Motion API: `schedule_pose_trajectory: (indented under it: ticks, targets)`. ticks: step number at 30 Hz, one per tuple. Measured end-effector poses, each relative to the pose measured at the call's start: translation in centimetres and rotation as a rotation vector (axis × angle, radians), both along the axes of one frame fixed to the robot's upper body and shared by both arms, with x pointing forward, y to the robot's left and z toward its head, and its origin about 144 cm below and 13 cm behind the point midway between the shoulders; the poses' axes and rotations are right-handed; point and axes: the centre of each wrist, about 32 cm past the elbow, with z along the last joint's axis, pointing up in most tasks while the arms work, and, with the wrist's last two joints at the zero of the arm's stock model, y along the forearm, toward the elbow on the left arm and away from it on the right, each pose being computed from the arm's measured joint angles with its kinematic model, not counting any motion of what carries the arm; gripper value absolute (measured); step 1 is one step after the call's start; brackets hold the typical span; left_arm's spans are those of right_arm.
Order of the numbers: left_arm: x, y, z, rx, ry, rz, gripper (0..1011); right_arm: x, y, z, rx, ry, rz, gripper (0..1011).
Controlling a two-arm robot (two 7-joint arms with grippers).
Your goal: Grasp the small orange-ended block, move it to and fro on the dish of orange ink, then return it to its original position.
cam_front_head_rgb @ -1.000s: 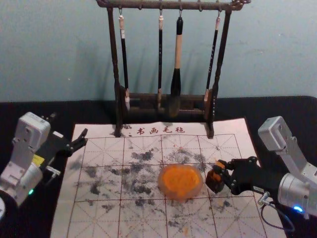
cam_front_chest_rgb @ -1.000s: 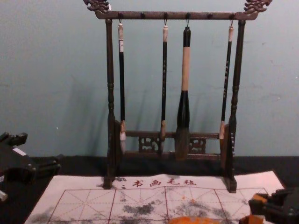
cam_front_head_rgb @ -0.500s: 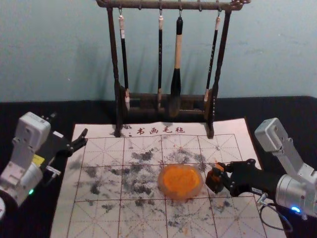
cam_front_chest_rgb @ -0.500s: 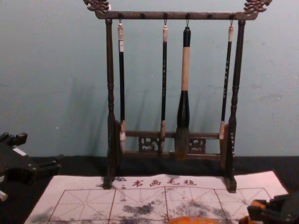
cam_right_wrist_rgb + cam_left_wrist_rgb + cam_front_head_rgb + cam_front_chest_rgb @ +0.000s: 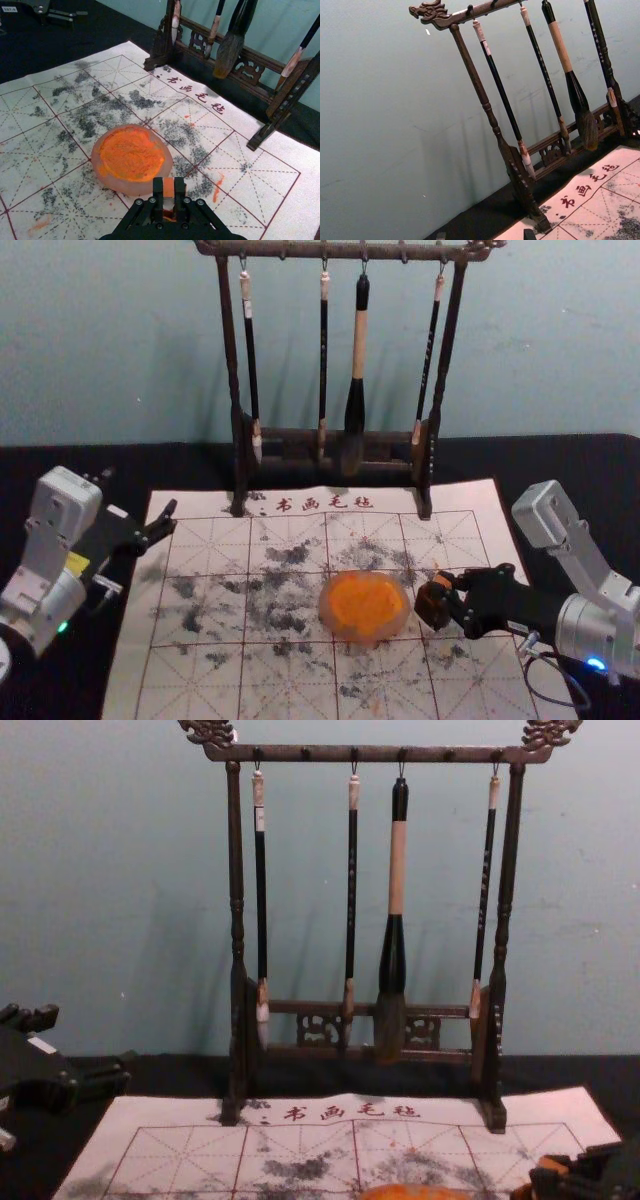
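Block (image 5: 431, 607), small and orange-ended, sits clamped between the fingers of the right gripper (image 5: 448, 593), just right of the dish of orange ink (image 5: 365, 606) on the gridded mat (image 5: 455, 495). The left gripper (image 5: 140, 491) hangs open by the mat's left edge; behind stands the brush rack (image 5: 375, 753).

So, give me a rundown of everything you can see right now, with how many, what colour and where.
wall: 1, blue-green, at the back
table: 1, black, in front of the wall
mat: 1, white with red grid, dark smudges, on the table
rack: 1, dark brown, at the mat's far edge
slim brushes: 3, black with pale ends, hanging from the rack
thick brush: 1, black and tan, hanging among them
dish: 1, pinkish with orange ink, on the mat
block: 1, orange-ended, in the right gripper
right gripper: 1, black, beside the dish
left gripper: 1, black, open, at the mat's left edge
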Motion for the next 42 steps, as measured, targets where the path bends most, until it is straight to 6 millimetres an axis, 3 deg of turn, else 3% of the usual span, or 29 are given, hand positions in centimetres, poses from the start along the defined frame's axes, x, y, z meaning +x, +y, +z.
schedule_pose_trajectory:
  ticks: [31, 37, 42]
  targets:
    - [0.0, 0.0, 0.0, 0.0, 0.0, 0.0, 1001, -0.01, -0.07, 0.0, -0.003, 0.004, -0.002, 79]
    - [0.0, 0.0, 0.0, 0.0, 0.0, 0.0, 1001, -0.02, -0.08, -0.03, -0.006, 0.007, -0.002, 213]
    - [0.0, 0.0, 0.0, 0.0, 0.0, 0.0, 1001, -0.02, -0.07, -0.03, -0.006, 0.006, -0.002, 387]
